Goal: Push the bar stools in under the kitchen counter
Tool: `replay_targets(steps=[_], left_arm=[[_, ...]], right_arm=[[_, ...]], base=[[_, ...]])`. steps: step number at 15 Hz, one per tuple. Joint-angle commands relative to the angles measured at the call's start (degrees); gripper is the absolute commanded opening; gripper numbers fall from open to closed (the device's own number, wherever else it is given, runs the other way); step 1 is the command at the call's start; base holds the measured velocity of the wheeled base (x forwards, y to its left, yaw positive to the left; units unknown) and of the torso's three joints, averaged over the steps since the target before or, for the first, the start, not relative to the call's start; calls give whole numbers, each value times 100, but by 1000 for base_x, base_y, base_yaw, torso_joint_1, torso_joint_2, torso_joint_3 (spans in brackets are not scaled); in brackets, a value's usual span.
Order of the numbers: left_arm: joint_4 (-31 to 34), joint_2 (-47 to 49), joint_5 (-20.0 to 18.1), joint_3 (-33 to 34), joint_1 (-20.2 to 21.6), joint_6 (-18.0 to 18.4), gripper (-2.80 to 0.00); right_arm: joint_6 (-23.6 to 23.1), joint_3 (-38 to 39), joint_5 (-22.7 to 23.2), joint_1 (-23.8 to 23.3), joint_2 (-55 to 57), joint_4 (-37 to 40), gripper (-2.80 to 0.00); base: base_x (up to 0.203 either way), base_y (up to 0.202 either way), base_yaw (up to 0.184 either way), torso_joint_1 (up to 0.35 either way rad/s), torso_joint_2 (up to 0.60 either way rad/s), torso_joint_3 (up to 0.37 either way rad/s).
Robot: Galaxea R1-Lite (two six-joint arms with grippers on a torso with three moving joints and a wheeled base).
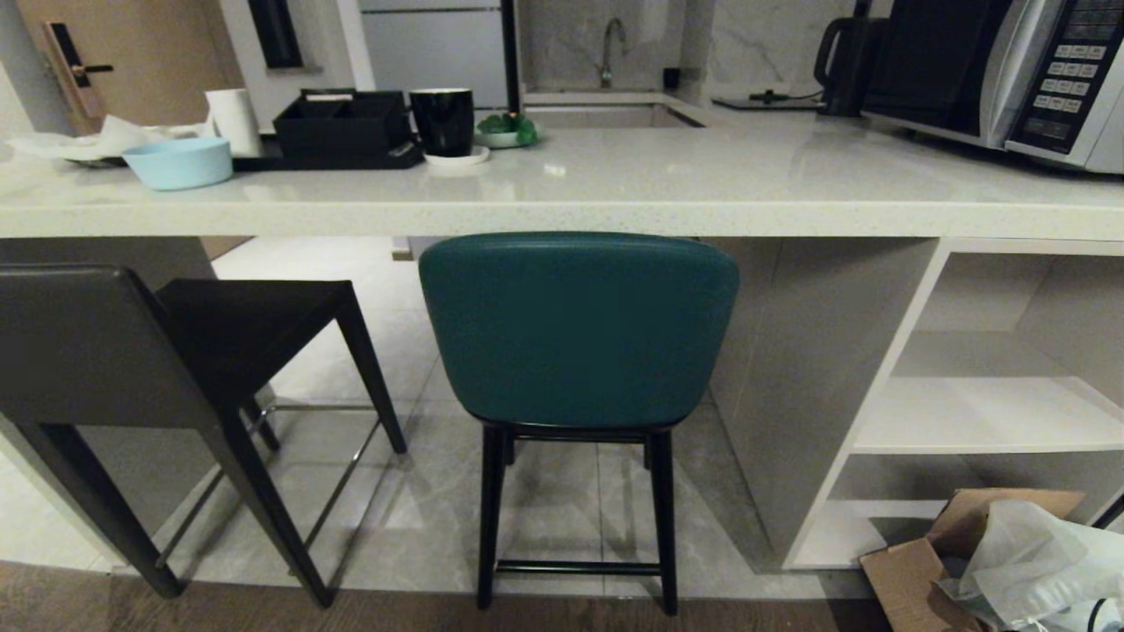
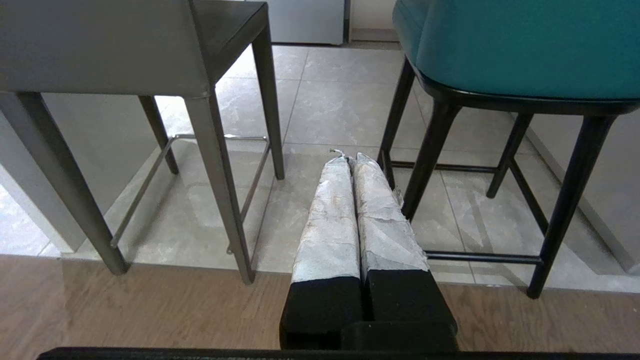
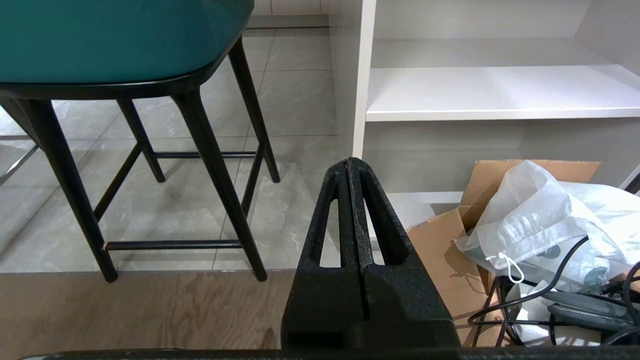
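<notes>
**Inspector:** Position of the two stools?

**Assistant:** The teal stool with the curved shell back and thin black legs point(image 1: 578, 329) stands centred at the long off-white glossy stone worktop point(image 1: 615, 206). Its back is outside the worktop's front edge, just left of the matching slab side panel point(image 1: 790, 386). The dark grey leather stool with the boxy square back and tapered grey legs point(image 1: 132, 351) stands to its left, turned at an angle, seat toward the worktop, back well outside the edge.

**Inspector:** Claws?

**Assistant:** Left claw point(image 2: 348, 159): padded fingers pressed together, nothing between them, held low over the floor between the two stools, touching neither. Right claw point(image 3: 353, 162): black fingers together, empty, low beside the teal stool's legs, facing the open white shelves point(image 3: 500, 92).

**Inspector:** Other items?

**Assistant:** A cardboard box holding a white plastic bag point(image 1: 1036, 549) lies on the floor by the shelves. On the worktop: pale blue bowl point(image 1: 178, 163), black mug point(image 1: 442, 121), microwave point(image 1: 1001, 70).
</notes>
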Motion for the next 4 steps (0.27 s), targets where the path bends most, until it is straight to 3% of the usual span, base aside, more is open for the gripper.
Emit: replay_targets(steps=[1,4], left_arm=[[-5,7,1,105,0,-1,-280],[-5,7,1,105,0,-1,-280]], right_arm=[[7,2,-6,0,1,0,-280],[7,2,-6,0,1,0,-280]], base=[[0,0,0,0,0,0],[0,0,0,0,0,0]])
